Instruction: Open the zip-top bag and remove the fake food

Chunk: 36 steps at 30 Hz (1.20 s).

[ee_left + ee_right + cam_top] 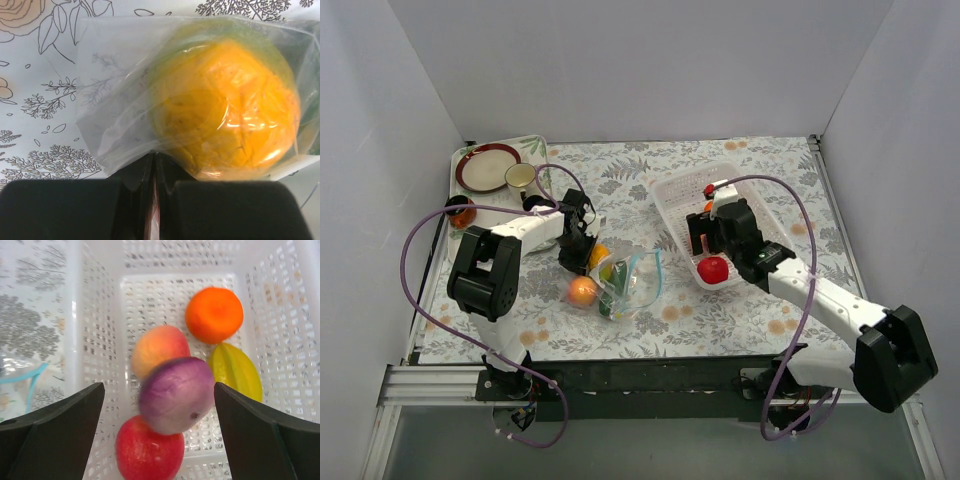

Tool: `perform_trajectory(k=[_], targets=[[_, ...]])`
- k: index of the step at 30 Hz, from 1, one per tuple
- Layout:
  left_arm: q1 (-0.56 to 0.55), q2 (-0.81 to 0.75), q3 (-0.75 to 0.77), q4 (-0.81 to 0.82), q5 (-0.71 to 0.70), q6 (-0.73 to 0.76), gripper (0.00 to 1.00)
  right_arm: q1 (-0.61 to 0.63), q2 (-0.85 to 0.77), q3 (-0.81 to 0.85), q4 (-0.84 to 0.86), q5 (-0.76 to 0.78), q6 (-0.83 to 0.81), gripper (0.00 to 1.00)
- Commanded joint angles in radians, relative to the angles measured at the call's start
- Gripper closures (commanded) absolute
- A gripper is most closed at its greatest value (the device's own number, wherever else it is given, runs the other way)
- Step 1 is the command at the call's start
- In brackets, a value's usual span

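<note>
Left wrist view: my left jaws are pinched tight on the film of the clear soft plastic zip-top bag (115, 100), a glossy orange toy fruit (225, 110) inside it, on the floral-print bench (35, 75). Right jaws spread wide, gripping nothing, over the white mesh plastic basket (100, 315): red toy fruit (147, 452) nearest, blurred purple one (175, 395), peach one (160, 347), yellow star fruit (235, 370), orange ball (214, 314) farthest.

Place: a robotics lab test cell.
Walls: plain white panels (650, 60) close in three sides.
Table: floral-print cloth (620, 170) on a bench with a metal rail (440, 385) at its near edge.
Equipment: left arm (485, 270) and right arm (840, 310), loose purple cables (404, 265).
Props: fake food (214, 314) in a white mesh basket (100, 315).
</note>
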State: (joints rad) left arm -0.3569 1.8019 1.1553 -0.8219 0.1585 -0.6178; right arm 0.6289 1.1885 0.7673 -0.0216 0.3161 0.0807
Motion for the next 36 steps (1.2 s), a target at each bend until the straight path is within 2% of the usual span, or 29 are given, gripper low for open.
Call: perform_trajectory(k=[1, 4, 5, 8, 10, 11, 13, 14, 16, 17, 22, 23, 28, 29, 36], targets=[[-0.004, -0.012, 0.014, 0.009, -0.002, 0.003, 1.00, -0.008, 0.031, 0.095, -0.064, 0.084, 0.086, 0.01], [-0.004, -0.015, 0.012, 0.007, -0.002, 0.003, 1.00, 0.015, 0.011, 0.115, -0.037, 0.067, 0.048, 0.01], [-0.004, -0.016, 0.012, 0.007, -0.002, 0.003, 1.00, 0.040, 0.008, 0.116, -0.028, 0.077, -0.014, 0.02], [-0.004, -0.013, 0.015, 0.007, -0.002, 0.003, 1.00, 0.216, 0.003, 0.110, -0.012, 0.086, -0.152, 0.03], [-0.004, -0.010, 0.018, 0.007, 0.003, 0.001, 1.00, 0.267, 0.014, 0.095, -0.003, 0.040, -0.174, 0.17], [-0.004, -0.009, 0.021, 0.009, 0.004, -0.003, 1.00, 0.290, 0.022, 0.090, -0.006, -0.030, -0.165, 0.36], [-0.004, -0.007, 0.023, 0.007, 0.006, -0.005, 1.00, 0.301, 0.048, 0.076, 0.005, -0.101, -0.150, 0.51], [-0.004, -0.007, 0.024, 0.007, 0.004, -0.003, 1.00, 0.316, 0.059, 0.073, 0.009, -0.148, -0.145, 0.67], [-0.004, -0.009, 0.023, 0.006, 0.000, -0.002, 1.00, 0.328, 0.094, 0.073, 0.020, -0.182, -0.133, 0.81], [-0.004, -0.009, 0.024, 0.006, -0.002, -0.002, 1.00, 0.336, 0.106, 0.075, 0.043, -0.198, -0.127, 0.98], [-0.004, -0.006, 0.032, 0.000, -0.001, -0.003, 1.00, 0.338, 0.216, 0.102, 0.091, -0.308, -0.122, 0.98], [-0.004, -0.006, 0.034, 0.000, 0.001, -0.003, 1.00, 0.339, 0.239, 0.113, 0.098, -0.355, -0.121, 0.89], [-0.004, 0.001, 0.040, -0.006, 0.006, -0.008, 1.00, 0.347, 0.416, 0.207, 0.086, -0.446, -0.114, 0.64], [-0.004, 0.001, 0.040, -0.008, 0.004, -0.008, 1.00, 0.354, 0.437, 0.237, 0.089, -0.453, -0.111, 0.56], [-0.004, 0.004, 0.041, -0.011, 0.003, -0.007, 1.00, 0.379, 0.553, 0.306, 0.127, -0.413, -0.052, 0.38]])
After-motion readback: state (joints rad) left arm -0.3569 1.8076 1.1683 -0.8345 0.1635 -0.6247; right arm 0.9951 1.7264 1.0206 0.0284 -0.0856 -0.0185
